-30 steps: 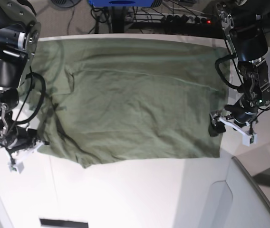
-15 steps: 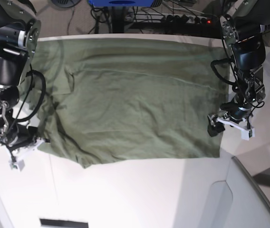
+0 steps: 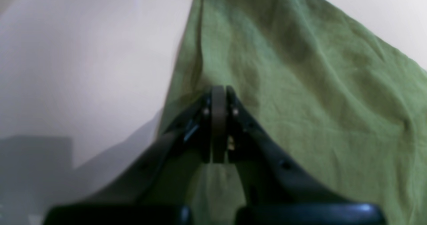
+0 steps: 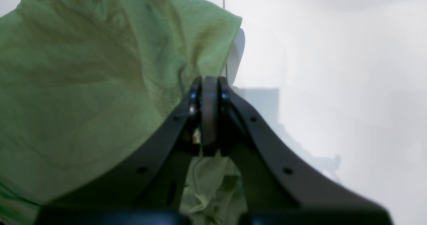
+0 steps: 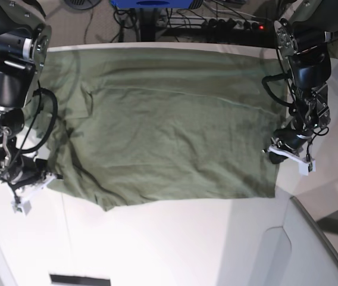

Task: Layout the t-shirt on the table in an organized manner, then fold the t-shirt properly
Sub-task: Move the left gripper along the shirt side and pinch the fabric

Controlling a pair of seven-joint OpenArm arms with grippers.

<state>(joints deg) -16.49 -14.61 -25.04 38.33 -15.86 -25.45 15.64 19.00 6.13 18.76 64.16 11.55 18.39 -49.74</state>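
While both hands pinch opposite edges of the t-shirt [image 5: 169, 125], bare table [image 5: 175, 244] lies in front.

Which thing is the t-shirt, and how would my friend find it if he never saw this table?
Look for the big white table that fills the base view. Spread across its far half, between the two black robot arms, lies the t-shirt. It is the only cloth there, wrinkly olive green, where everything around it is smooth and white or hard and black.

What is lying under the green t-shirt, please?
The white table shows all around the t-shirt, so the shirt rests on it. Whether anything else lies beneath cannot be seen, because the cloth covers that area.
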